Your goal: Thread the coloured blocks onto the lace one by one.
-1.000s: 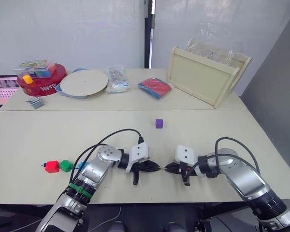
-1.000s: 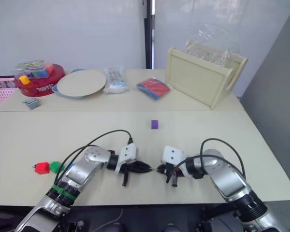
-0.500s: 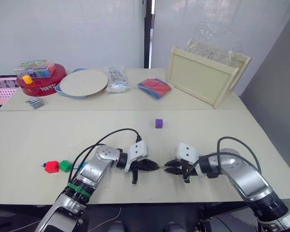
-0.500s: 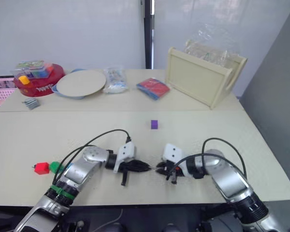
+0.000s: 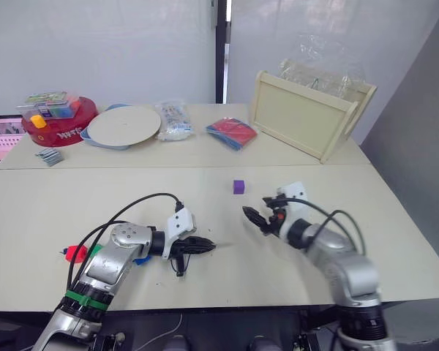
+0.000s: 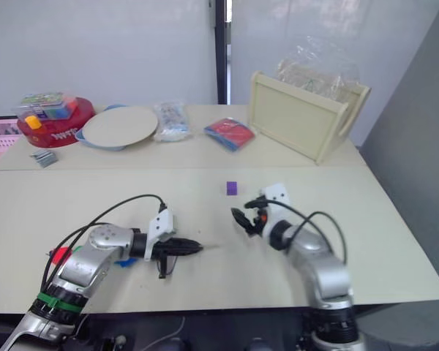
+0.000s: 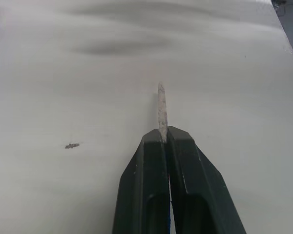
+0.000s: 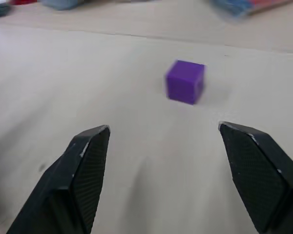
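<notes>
- Purple little plastic cube [image 8: 185, 81] sits loose by itself mid-counter, so that one's definitely not strung yet.
- The right claw [image 8: 173, 165] is spread wide with nothing in it, hovering just short of that cube and aimed straight at it. Looks to me like the grab is about to happen.
- The left claw [image 7: 164, 141] is pinched tight on the lace's stiff pale needle-like tip [image 7: 161, 109], which pokes out past the fingertips, low over the counter.
- The dark-blue string of the lace itself I can't really trace in these shots.
- The small red plastic cube [image 5: 76, 254] and the green one next to it [image 5: 95, 249] sit by the left forearm near the front edge, and a blue cube [image 5: 140, 259] peeks out beside the arm. Can't tell if those are already on the lace or just lying there.
- Best guess: somewhere in the middle, purple at least left to go.
- The counter [image 5: 205, 278] is a matte beige top, two tables butted together, mostly bare up front.
- At the back: a round red plastic tub with bits piled on it [image 5: 57, 125], a pale round plate [image 5: 123, 124], a clear plastic packet [image 5: 173, 119], a flat red-and-blue packet [image 5: 234, 133] and a light wooden box standing upright.
- Plain white wall behind, with a dark vertical strip in it.
</notes>
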`<state>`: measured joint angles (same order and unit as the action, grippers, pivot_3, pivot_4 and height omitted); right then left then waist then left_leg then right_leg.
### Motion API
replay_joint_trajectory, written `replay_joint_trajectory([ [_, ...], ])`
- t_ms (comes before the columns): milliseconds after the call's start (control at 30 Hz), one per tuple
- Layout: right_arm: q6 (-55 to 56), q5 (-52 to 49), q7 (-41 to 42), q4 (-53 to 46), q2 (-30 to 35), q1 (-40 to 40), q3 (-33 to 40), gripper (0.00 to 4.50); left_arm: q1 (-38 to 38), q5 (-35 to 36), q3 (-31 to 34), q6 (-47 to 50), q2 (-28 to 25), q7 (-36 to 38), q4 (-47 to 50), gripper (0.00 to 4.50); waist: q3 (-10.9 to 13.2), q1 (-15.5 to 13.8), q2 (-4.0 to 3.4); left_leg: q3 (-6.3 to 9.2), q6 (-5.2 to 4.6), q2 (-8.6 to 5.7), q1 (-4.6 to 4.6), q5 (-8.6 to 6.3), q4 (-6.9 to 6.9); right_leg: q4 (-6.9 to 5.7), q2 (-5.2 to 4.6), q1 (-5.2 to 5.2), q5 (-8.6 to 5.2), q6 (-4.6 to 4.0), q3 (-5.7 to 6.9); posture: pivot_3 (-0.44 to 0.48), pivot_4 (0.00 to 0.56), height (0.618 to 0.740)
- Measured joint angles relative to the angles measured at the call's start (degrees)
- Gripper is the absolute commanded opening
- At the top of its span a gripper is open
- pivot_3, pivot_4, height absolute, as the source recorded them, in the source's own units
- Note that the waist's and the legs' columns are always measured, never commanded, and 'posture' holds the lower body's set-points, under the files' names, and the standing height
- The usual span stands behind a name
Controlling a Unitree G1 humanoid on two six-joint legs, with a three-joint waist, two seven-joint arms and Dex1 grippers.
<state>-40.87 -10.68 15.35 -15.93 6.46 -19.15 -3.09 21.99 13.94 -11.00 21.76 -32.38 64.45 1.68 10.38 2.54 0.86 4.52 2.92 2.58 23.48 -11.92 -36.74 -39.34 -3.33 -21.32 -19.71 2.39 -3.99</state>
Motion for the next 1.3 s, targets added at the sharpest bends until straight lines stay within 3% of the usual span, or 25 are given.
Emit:
replay_joint_trajectory([
  [100,3.7,4.5,-7.3,5.1,-5.6,-0.5,-3.4,3.75,-1.1,0.4,0.4,1.0,-0.5,-0.8,1.1,0.00,0.0,0.0,0.00,-0.01,0.02,0.00,0.00,0.01,0.00,-0.03,0.00,-0.02,0.00,0.00,-0.01,0.000,0.150,0.740],
  [267,13.4,8.4,-17.1,19.8,-12.4,-7.9,-1.8,3.75,-2.9,0.9,1.4,2.2,-1.7,-2.1,2.4,0.00,0.0,0.0,0.00,-0.01,0.05,0.00,-0.03,0.03,0.02,-0.07,-0.01,-0.03,0.00,0.00,-0.01,0.000,0.150,0.740],
  [600,33.2,8.6,-23.6,54.8,-12.0,-25.7,2.8,3.75,-4.2,1.9,2.2,2.4,-2.7,-3.6,4.3,0.00,0.0,1.0,0.00,-0.03,0.08,0.01,-0.20,0.05,0.16,-0.25,-0.01,-0.03,0.01,-0.01,-0.03,0.000,0.150,0.740],
  [733,37.8,7.1,-21.9,61.8,-12.1,-29.1,3.8,2.59,-4.4,1.9,2.5,2.5,-3.3,-4.2,4.3,0.00,0.0,1.6,0.00,-0.03,0.08,0.01,-0.28,0.05,0.26,-0.37,-0.01,-0.04,0.01,-0.01,-0.03,0.000,0.150,0.740],
  [867,40.0,7.1,-20.8,63.0,-12.1,-29.2,3.6,1.24,-4.5,1.9,2.6,2.5,-3.4,-4.3,4.3,0.00,0.0,1.6,-0.01,-0.03,0.09,0.01,-0.31,0.05,0.31,-0.39,-0.01,-0.05,0.01,-0.02,-0.03,0.000,0.150,0.740],
  [1033,40.3,5.5,-18.9,60.6,-12.1,-28.5,3.7,1.17,-4.5,1.9,2.6,2.4,-3.3,-4.3,4.2,0.00,0.0,1.6,-0.01,-0.03,0.20,0.01,-0.21,0.12,0.39,-0.42,-0.01,-0.19,0.01,-0.02,-0.04,0.000,0.150,0.740],
  [1133,39.2,5.5,-16.9,46.9,-11.7,-21.7,2.2,1.17,-4.3,1.9,2.4,2.3,-3.3,-4.3,3.9,0.00,0.0,1.3,-0.01,0.00,0.22,0.01,-0.15,0.13,0.45,-0.61,-0.02,-0.28,0.01,-0.02,-0.02,0.000,0.150,0.740],
  [1300,29.6,6.2,-12.3,19.2,-7.8,-0.6,-4.4,1.17,-3.7,1.9,2.2,2.1,-3.2,-4.3,3.3,0.00,0.0,0.9,-0.02,-0.02,0.24,-0.01,0.32,0.14,0.46,-0.65,-0.05,-0.66,0.01,-0.02,-0.04,0.000,0.150,0.740],
])
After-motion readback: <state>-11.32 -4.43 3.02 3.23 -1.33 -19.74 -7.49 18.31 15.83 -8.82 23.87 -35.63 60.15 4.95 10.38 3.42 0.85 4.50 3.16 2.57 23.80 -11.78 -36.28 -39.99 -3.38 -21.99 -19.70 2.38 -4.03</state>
